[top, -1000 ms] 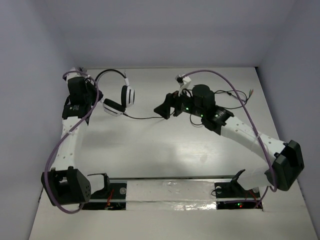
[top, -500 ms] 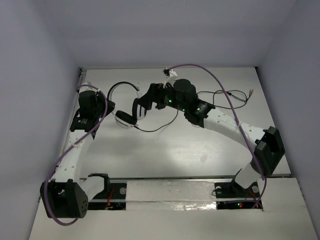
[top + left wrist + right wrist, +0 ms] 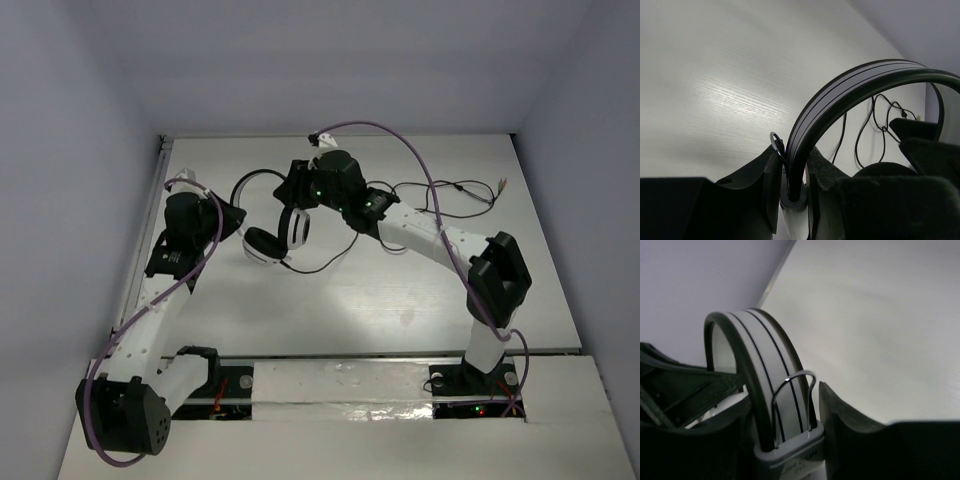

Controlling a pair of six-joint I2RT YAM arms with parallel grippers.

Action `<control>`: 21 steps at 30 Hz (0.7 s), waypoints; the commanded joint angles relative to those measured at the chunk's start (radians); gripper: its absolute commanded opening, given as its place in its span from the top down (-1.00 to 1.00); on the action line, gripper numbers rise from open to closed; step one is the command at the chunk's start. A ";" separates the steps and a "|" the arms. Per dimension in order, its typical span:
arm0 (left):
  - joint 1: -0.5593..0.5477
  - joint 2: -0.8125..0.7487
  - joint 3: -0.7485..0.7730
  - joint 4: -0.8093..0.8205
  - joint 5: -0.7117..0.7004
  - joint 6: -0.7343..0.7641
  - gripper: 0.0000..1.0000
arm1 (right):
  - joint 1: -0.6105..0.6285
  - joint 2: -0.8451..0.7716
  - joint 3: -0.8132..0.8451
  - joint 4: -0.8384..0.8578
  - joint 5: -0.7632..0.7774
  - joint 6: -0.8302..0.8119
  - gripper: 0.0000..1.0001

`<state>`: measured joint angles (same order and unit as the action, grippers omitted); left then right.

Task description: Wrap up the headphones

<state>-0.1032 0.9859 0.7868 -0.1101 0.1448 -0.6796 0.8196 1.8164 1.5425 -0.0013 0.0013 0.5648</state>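
- The headphones (image 3: 275, 220) sit left of the table's (image 3: 400, 300) centre, held off or just at the surface between the two arms; a second ago they were farther toward 10 o'clock, near the left wall, so the left arm has carried them inward.
- The headband (image 3: 252, 182) arches toward 12 o'clock, with the earcups (image 3: 292, 228) at its 6 o'clock end. The long axis runs roughly 11 to 5 o'clock in the top view, one cup facing 3 o'clock.
- The thin black cable (image 3: 330, 258) droops from the cups in a slack loop toward 4 o'clock, then trails out to a loose tangle near 2 o'clock. A second ago that run lay nearly straight; the slack suggests cable is now free to be wound, though no turns around the headset are visible yet.
- The left gripper (image 3: 792, 182) is clamped on the headband, which rises between its fingers (image 3: 771, 175) in the wrist view.
- The right gripper (image 3: 790, 412) has swung in from 3 o'clock and brackets the band at its slider; one finger (image 3: 837, 405) stands just beside the band, so whether it grips I cannot tell.
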 commanded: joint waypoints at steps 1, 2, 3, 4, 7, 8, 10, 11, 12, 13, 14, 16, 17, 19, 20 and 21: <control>-0.009 -0.062 0.002 0.099 0.056 -0.038 1.00 | 0.004 0.007 0.057 -0.023 0.025 -0.043 0.21; -0.009 -0.064 0.000 0.098 0.059 -0.035 1.00 | 0.004 0.006 0.054 -0.023 0.014 -0.046 0.43; -0.009 -0.066 -0.003 0.095 0.061 -0.028 1.00 | 0.004 0.004 0.051 -0.023 0.011 -0.051 0.66; -0.009 -0.066 -0.007 0.096 0.068 -0.025 1.00 | 0.004 -0.002 0.050 -0.028 0.006 -0.060 1.00; -0.009 -0.052 -0.012 0.102 0.099 0.008 0.71 | 0.004 0.000 0.094 -0.107 -0.035 -0.129 1.00; -0.009 -0.050 -0.014 0.104 0.104 0.018 0.52 | 0.004 -0.002 0.103 -0.123 -0.062 -0.146 1.00; -0.009 -0.044 -0.005 0.089 0.096 0.054 -0.04 | -0.005 -0.002 0.125 -0.173 -0.092 -0.177 1.00; -0.009 -0.046 -0.001 0.083 0.092 0.067 -0.19 | -0.034 -0.003 0.126 -0.183 -0.131 -0.186 1.00; -0.009 -0.050 0.005 0.076 0.088 0.080 -0.31 | -0.046 -0.003 0.130 -0.206 -0.156 -0.198 1.00; -0.009 -0.055 0.008 0.073 0.079 0.104 -0.40 | -0.057 -0.002 0.131 -0.218 -0.176 -0.206 1.00; -0.009 -0.058 0.012 0.070 0.078 0.115 -0.40 | -0.069 0.004 0.131 -0.227 -0.222 -0.212 1.00; -0.009 -0.056 0.026 0.070 0.096 0.136 -0.40 | -0.089 0.012 0.140 -0.264 -0.279 -0.244 1.00; -0.009 -0.052 0.034 0.067 0.107 0.153 -0.40 | -0.102 0.015 0.145 -0.276 -0.305 -0.255 1.00; -0.009 -0.023 0.051 0.069 0.148 0.175 -0.40 | -0.111 0.023 0.154 -0.311 -0.352 -0.290 1.00; -0.009 -0.012 0.055 0.072 0.162 0.207 -0.39 | -0.111 0.027 0.168 -0.322 -0.416 -0.301 1.00; -0.021 0.000 0.064 0.073 0.171 0.225 -0.37 | -0.111 0.040 0.179 -0.341 -0.443 -0.315 1.00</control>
<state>-0.1116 0.9668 0.7902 -0.0864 0.2546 -0.5407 0.7067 1.8580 1.6337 -0.3187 -0.2680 0.3027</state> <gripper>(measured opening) 0.692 0.474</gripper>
